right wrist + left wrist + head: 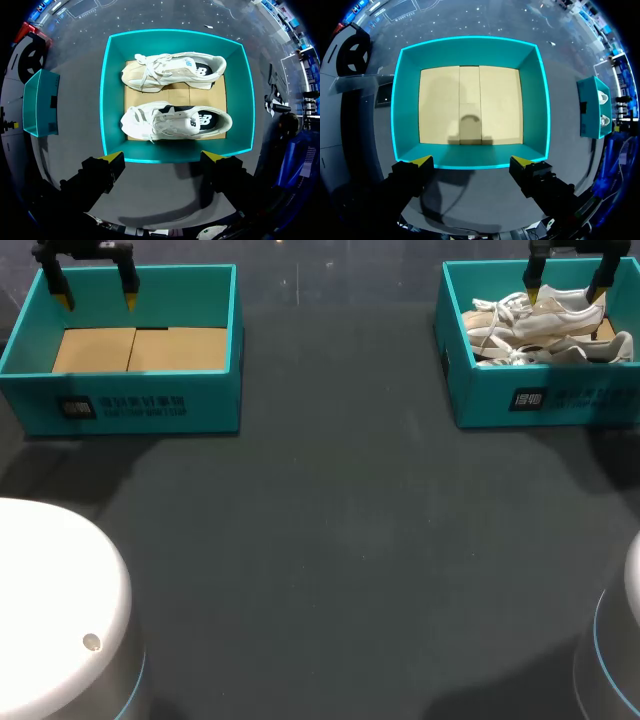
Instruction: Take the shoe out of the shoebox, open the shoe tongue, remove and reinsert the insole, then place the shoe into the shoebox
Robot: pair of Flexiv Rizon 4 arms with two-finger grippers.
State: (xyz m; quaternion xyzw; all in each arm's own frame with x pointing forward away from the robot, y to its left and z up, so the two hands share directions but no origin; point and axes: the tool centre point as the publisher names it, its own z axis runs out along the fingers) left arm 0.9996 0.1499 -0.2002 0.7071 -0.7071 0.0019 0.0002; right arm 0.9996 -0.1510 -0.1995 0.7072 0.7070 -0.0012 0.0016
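Head: L gripper [97, 298] at 11 o'clock, fingers wide apart, holding nothing, over left shoebox [130, 410]. R gripper [565, 288] at 1 o'clock, also spread wide w/ nothing held, above shoes [540, 315] in right shoebox [480, 400].
L wrist: cardboard floor [470, 105] ahead of the fingers.
R wrist: both shoes lie side by side ahead of the gripper.

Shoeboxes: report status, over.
Left pincer open above empty box. Right pincer open above shoebox, two shoes inside. Nothing blocking them.

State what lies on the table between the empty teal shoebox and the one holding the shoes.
Nothing: the head view shows only bare dark table between the empty shoebox and the full shoebox.
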